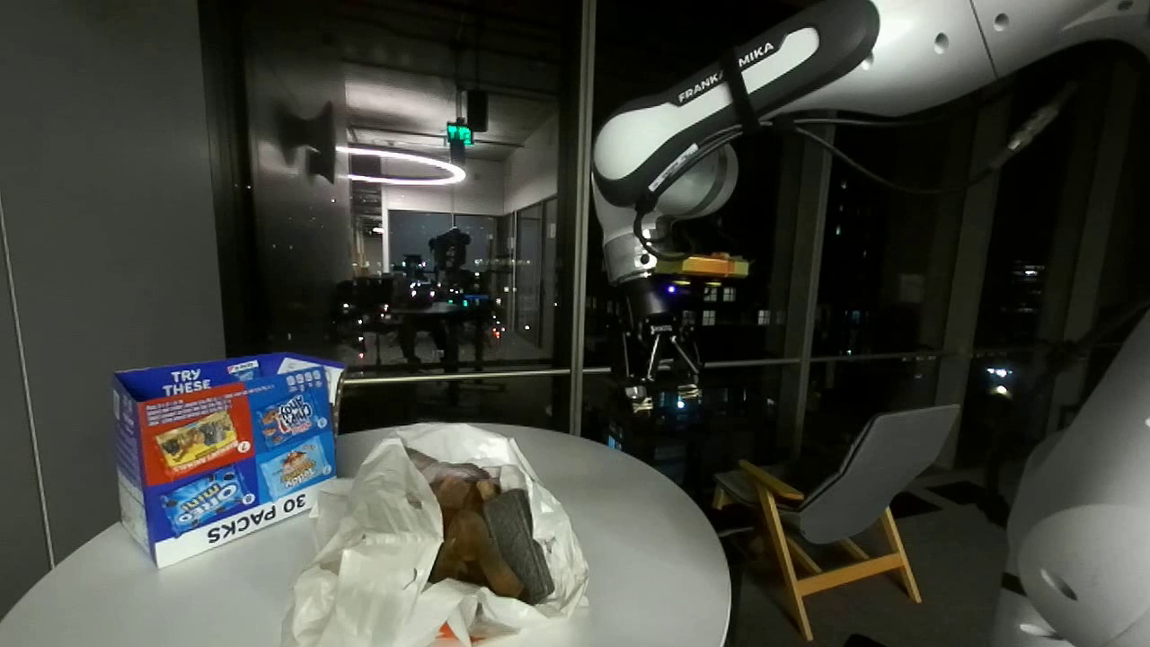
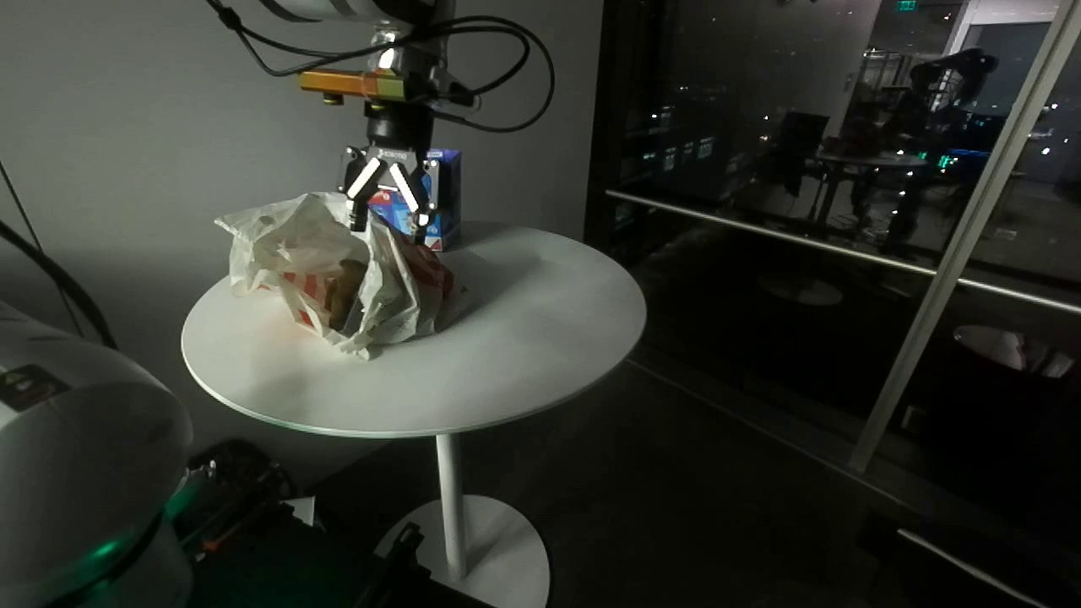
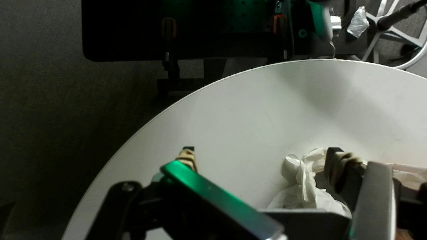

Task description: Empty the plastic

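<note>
Wrist view: the end effector [image 3: 260, 153] has its fingers spread wide, tan bands [image 3: 187, 158] wrapped round them close to the tips. Past one finger shows the white plastic bag [image 3: 305, 190], crumpled; past the other, the round white worktop [image 3: 233, 126]. In both exterior views the end effector hangs fingers-down from the arm [image 1: 638, 148], an orange-yellow bar [image 2: 350, 83] just above it. From where I stand, the bag lies on the worktop, lower than the end effector and apart from it. In an exterior view the bag's mouth gapes, with brown items [image 1: 463, 530] and a dark grey piece [image 1: 519, 544] inside — what they are, I cannot make out. Bag not yet emptied. Orange-red print shows on the plastic. Blue snack carton [image 2: 448, 203]: in an exterior view it stands behind the end effector, partly hidden by it; whether carton and bag touch, I cannot tell. Grey chair [image 1: 898, 463] on a wooden frame — well apart from the end effector, lower down, beyond the worktop's edge.
</note>
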You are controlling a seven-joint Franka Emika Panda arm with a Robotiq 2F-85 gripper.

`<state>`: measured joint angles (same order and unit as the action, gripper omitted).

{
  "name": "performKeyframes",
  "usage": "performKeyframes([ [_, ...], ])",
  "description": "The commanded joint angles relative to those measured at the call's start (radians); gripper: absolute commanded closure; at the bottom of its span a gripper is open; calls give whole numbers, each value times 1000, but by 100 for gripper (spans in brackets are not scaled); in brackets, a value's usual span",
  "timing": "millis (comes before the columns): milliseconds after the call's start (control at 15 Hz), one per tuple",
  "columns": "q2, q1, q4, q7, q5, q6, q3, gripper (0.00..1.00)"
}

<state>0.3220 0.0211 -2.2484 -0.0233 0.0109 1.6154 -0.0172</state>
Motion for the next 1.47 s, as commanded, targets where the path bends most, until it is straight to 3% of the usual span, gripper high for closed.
performKeyframes([
  [0, -76, 43, -25, 19, 48, 147, -36, 0],
  [267, -135, 132, -60, 122, 155, 301, -100, 0],
  [467, -148, 176, -67, 166, 209, 350, -138, 0],
  [1000, -267, 214, -86, 242, 286, 612, -174, 0],
  [1400, -319, 217, -172, 120, 151, 974, -209, 0],
])
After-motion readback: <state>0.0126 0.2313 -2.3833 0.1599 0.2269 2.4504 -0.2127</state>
